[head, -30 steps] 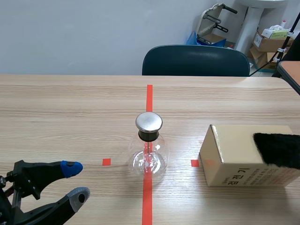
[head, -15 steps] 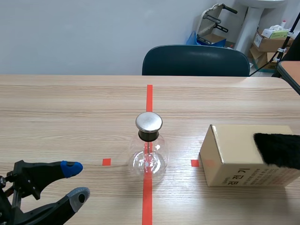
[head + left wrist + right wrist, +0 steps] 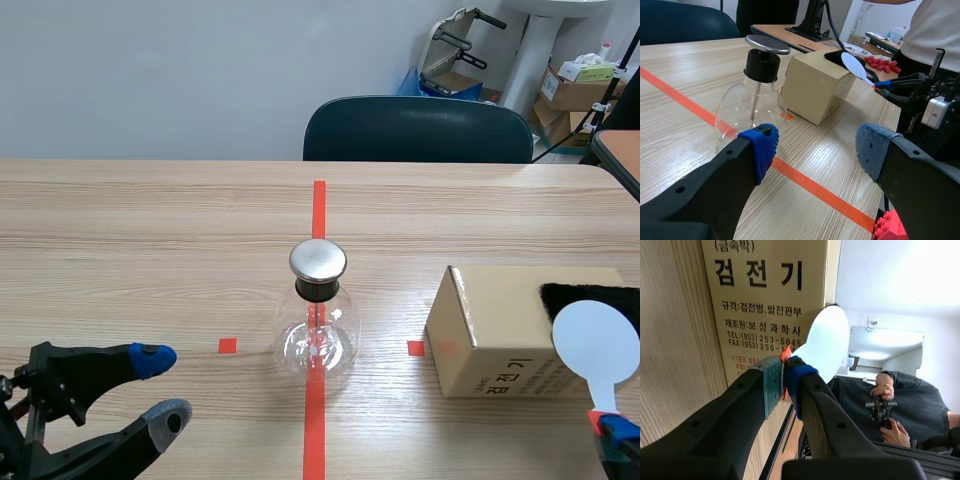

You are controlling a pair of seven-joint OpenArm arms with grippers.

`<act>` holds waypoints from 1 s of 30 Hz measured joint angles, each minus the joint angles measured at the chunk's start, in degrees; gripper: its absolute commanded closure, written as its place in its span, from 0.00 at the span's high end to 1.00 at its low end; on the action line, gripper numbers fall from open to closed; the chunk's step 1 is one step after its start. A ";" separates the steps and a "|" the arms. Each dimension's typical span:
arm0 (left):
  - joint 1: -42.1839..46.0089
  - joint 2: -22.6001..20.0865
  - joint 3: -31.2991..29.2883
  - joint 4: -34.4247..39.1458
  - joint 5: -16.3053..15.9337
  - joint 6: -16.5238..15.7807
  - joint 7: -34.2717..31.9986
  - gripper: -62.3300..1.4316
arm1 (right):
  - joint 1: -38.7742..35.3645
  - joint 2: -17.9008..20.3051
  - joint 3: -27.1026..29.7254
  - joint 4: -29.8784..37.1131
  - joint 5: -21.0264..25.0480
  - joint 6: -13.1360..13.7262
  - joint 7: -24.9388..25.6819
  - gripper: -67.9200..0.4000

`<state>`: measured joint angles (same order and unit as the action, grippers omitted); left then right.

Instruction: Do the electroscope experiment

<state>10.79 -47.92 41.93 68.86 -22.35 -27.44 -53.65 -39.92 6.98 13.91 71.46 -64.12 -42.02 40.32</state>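
Note:
The electroscope, a clear glass flask with a black neck and a metal disc on top, stands on the red tape line at mid table; it is just ahead of my left gripper, slightly to one side. That left gripper is open and holds nothing. A tan cardboard box lies to the right with a black fur cloth on top. My right gripper is shut on the orange handle of a white round paddle, held upright in front of the box.
A dark chair stands behind the table's far edge. Cartons and a cart sit at the back right. A person is beyond the table's right side, where red blocks lie on another desk.
The white paddle has risen into the scene view at the front right, held by my right gripper, and now covers part of the black cloth. The left arm and the flask stayed still.

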 measured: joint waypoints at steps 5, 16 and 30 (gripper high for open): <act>0.00 0.00 0.00 0.00 0.00 0.00 0.00 0.59 | 0.00 0.02 -0.04 0.00 -0.15 -0.02 -5.35 0.03; 0.00 0.00 0.00 0.00 0.00 0.00 0.00 0.59 | 0.00 0.00 0.00 0.00 -0.61 0.00 3.67 0.03; 0.00 0.00 0.00 0.00 0.00 0.00 0.00 0.59 | -0.11 0.02 0.00 0.00 -0.15 -0.02 -2.84 0.03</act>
<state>10.79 -47.92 41.93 68.86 -22.35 -27.44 -53.65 -40.03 7.01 13.91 71.46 -64.27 -42.04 37.47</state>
